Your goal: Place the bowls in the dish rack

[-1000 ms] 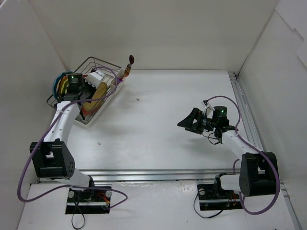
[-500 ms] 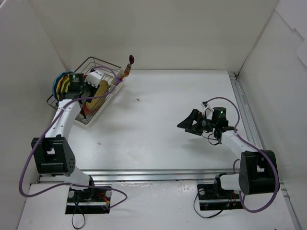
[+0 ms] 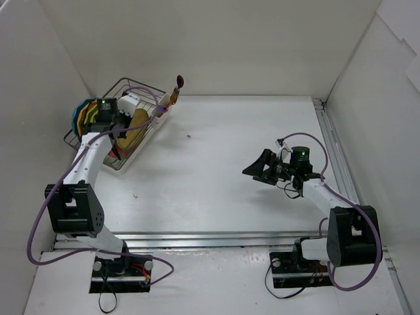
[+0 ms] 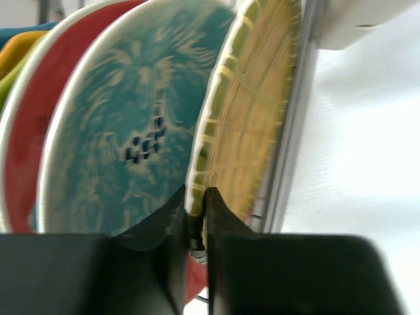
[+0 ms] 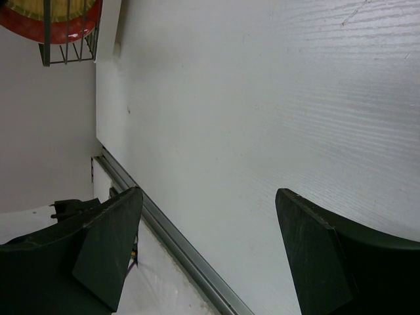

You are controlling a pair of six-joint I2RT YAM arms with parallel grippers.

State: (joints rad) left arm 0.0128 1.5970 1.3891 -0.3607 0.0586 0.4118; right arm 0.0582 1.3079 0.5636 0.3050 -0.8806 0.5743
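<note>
1. The left arm (image 3: 88, 154) reaches into the dish rack (image 5: 65, 63) at the far-left corner of the worktop (image 3: 230, 170). The left jaws stand narrow, pinched on the upper rim of the tan woven bowl (image 4: 252, 125).
2. That bowl stands on edge in the rack, just beside a silver rack wire on one side. On the other side is a teal patterned bowl (image 4: 125, 131), either touching it or nearly so; I cannot tell which.
3. Behind those, more bowls stand in a row: a red-rimmed one (image 4: 29, 125), then orange (image 3: 85, 115) and blue (image 3: 77, 113) at the far end.
4. No bowl shows lying on the worktop from overhead, so I judge this the closing step, seating the woven bowl in its slot.
5. The next move calls for a gentle release. The jaws should part only a little and the arm should draw straight back off the rim, so the bowl is not tipped against its neighbour or lifted out of its slot.
6. The right jaws stand wide and hold nothing. They hover over bare worktop, well apart from the rack.
7. The worktop is matt white with a faint grain and a few small dark specks.
8. A metal rail (image 3: 335, 151) runs along its right side, and another runs along the near edge.
9. Plain white walls close in on three sides. A white utensil cup (image 3: 131, 102) sits at the rack's corner, and a red-headed utensil (image 3: 179, 83) pokes up out of it.
</note>
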